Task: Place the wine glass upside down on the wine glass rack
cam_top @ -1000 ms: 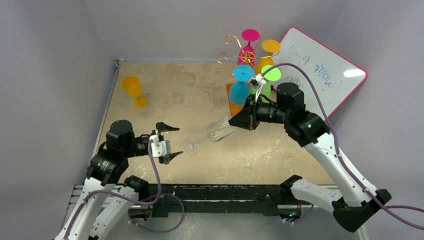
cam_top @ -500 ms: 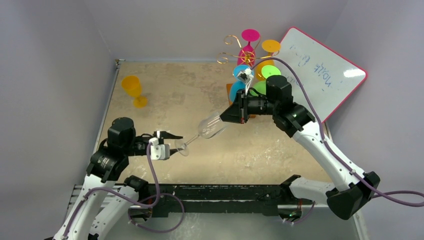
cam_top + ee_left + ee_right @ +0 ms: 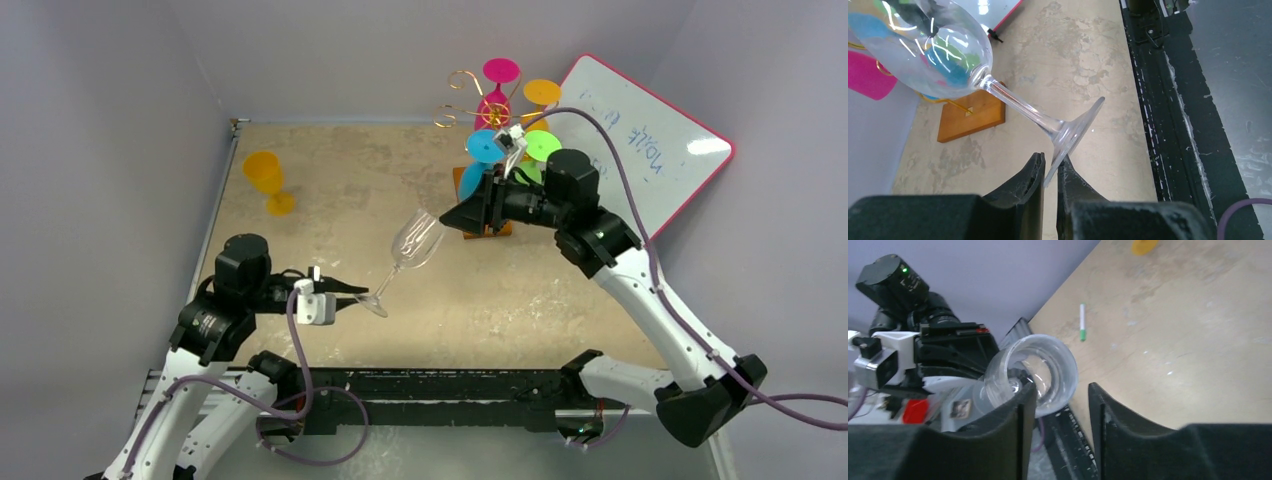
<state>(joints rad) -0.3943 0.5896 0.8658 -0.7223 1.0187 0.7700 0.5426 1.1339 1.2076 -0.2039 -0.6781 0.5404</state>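
The left fingers [image 3: 1029, 186] pinch the empty wine glass [image 3: 950, 57] by its foot; right fingers [image 3: 1120, 427] stand apart.

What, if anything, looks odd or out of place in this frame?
The clear wine glass hangs tilted in mid-air, pinched only at the edge of its foot by the left gripper. The right gripper stands open near the bowl, so that thin grip looks precarious. A green marker also lies loose on the table.

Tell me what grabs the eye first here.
A clear wine glass hangs tilted in mid-air at the centre, pinched by its foot in the left hand, the open right hand just beyond its bowl. At the far right, a gold rack holds bright upside-down glasses.
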